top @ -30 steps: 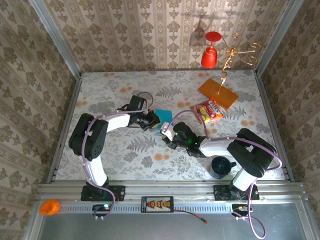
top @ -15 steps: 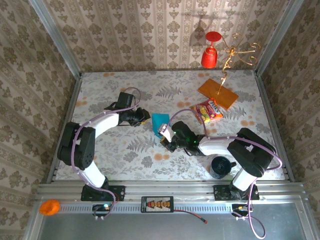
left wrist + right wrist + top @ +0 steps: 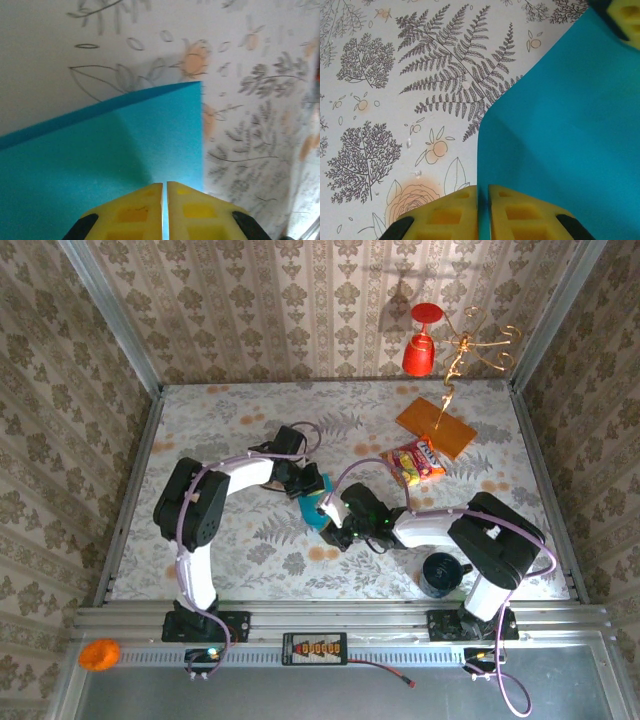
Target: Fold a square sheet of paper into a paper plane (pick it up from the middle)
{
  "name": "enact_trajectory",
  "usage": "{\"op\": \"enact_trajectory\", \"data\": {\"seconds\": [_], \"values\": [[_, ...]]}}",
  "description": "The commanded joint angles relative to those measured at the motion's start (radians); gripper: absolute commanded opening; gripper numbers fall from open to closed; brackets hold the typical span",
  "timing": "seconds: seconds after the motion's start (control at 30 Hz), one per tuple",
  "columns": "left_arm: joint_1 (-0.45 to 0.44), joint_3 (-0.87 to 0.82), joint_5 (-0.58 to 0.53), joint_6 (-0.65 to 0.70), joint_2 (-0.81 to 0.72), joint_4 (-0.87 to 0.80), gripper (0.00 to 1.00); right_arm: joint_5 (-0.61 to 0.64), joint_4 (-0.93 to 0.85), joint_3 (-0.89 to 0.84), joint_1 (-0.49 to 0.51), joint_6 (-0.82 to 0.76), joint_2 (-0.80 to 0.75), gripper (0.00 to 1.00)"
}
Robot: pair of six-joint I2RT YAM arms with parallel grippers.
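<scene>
The square sheet of paper (image 3: 310, 508) is teal-blue and bent, held between both grippers at mid-table. My left gripper (image 3: 313, 484) is shut on its far edge. In the left wrist view the sheet (image 3: 115, 145) shows a faint crease and its right edge runs down behind the right finger of the left gripper (image 3: 164, 186). My right gripper (image 3: 329, 513) is shut on the near edge. From the right wrist the sheet (image 3: 560, 125) curves up off the table out of the right gripper (image 3: 483, 189), with a left fingertip (image 3: 627, 17) at the top right. The paper plane is out of view.
An orange card (image 3: 435, 427) and a red-and-yellow snack packet (image 3: 418, 461) lie at the back right. A black cup (image 3: 441, 573) stands by the right arm's base. A red glass (image 3: 422, 340) and a gold stand (image 3: 470, 345) sit by the back wall.
The left gripper pulled back to the left, then came back and shut on the sheet's far edge. The right gripper and the sheet shifted slightly left and nearer.
</scene>
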Motion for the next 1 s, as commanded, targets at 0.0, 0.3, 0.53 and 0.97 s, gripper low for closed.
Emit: {"op": "enact_trajectory", "data": {"seconds": [0.0, 0.3, 0.53, 0.97], "values": [[0.002, 0.037, -0.017, 0.043, 0.025, -0.059, 0.11, -0.025, -0.03, 0.029, -0.015, 0.031, 0.011, 0.13], [-0.01, 0.08, -0.023, 0.073, 0.081, -0.106, 0.1, -0.004, -0.038, 0.042, -0.049, 0.094, -0.002, 0.14], [-0.014, 0.099, -0.022, 0.091, 0.098, -0.129, 0.1, 0.074, -0.085, 0.075, -0.066, 0.138, -0.007, 0.15], [-0.02, 0.16, 0.004, 0.13, 0.091, -0.146, 0.11, 0.208, -0.126, 0.096, -0.071, 0.208, 0.033, 0.14]]}}
